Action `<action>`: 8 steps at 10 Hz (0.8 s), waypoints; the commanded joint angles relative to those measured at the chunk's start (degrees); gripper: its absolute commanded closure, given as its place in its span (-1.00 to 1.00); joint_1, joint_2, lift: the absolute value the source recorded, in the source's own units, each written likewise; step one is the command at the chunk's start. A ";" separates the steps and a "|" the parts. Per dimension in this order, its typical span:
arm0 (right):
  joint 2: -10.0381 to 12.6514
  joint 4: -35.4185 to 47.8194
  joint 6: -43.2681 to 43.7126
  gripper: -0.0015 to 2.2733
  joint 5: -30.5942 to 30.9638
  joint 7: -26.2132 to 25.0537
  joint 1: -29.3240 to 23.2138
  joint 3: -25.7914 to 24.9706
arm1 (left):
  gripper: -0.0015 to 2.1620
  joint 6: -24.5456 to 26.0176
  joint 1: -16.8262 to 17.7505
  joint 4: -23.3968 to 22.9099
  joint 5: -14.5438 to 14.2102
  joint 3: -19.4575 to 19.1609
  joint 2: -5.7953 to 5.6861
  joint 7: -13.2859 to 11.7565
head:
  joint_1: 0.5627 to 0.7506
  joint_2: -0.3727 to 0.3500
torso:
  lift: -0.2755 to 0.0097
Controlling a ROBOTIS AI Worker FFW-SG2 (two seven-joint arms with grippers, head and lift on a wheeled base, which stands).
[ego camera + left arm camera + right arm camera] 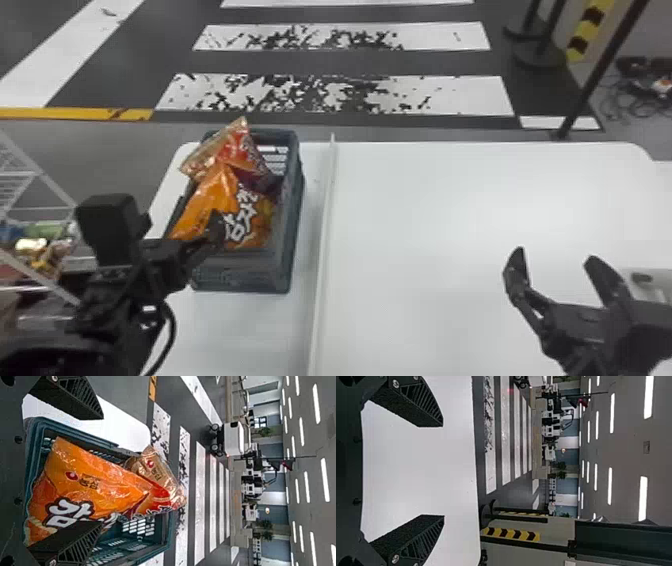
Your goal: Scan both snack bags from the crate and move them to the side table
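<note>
A dark green-blue crate (pixel 295 220) stands on the left part of the white table, holding two snack bags. The orange bag (pixel 217 195) lies toward the near end; the red-and-tan bag (pixel 235 150) leans behind it, its corner above the rim. My left gripper (pixel 212 232) is over the crate's near left part. In the left wrist view, the open left gripper (pixel 100 470) faces the orange bag (pixel 91 483), one finger overlapping its printed side. The red-and-tan bag (pixel 154 475) is farther off. Over the table's right side, my right gripper (pixel 556 255) is open and holds nothing; the right wrist view shows the right gripper (pixel 442 471) likewise.
A raised white strip (pixel 325 225) divides the tabletop just right of the crate. A wire rack (pixel 35 200) with packages stands at the left. Beside the right gripper the table is bare. Posts (pixel 595 75) stand beyond the table.
</note>
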State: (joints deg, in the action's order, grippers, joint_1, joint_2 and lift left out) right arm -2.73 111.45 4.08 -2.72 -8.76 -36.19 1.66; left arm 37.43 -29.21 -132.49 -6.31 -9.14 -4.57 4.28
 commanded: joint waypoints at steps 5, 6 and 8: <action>0.00 0.61 -0.17 -0.90 0.09 0.06 0.07 0.01 | -0.95 10.35 9.61 4.53 -0.64 -0.96 0.00 -3.75 | 0.41 0.30 | 0.40; -0.09 0.70 -0.35 -0.90 0.09 0.06 0.07 0.01 | -0.94 11.05 10.23 5.58 -0.46 -0.79 0.00 -4.46 | 0.41 0.29 | 0.40; -0.09 0.61 -0.53 -0.90 0.09 0.06 0.16 -0.08 | -0.93 11.93 10.66 6.46 -0.11 -0.61 0.00 -5.34 | 0.41 0.28 | 0.40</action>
State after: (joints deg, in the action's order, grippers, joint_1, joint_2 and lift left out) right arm -2.81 112.07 3.59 -2.64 -8.70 -36.08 1.60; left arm 48.86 -18.70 -126.27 -6.55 -9.80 -4.57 -1.03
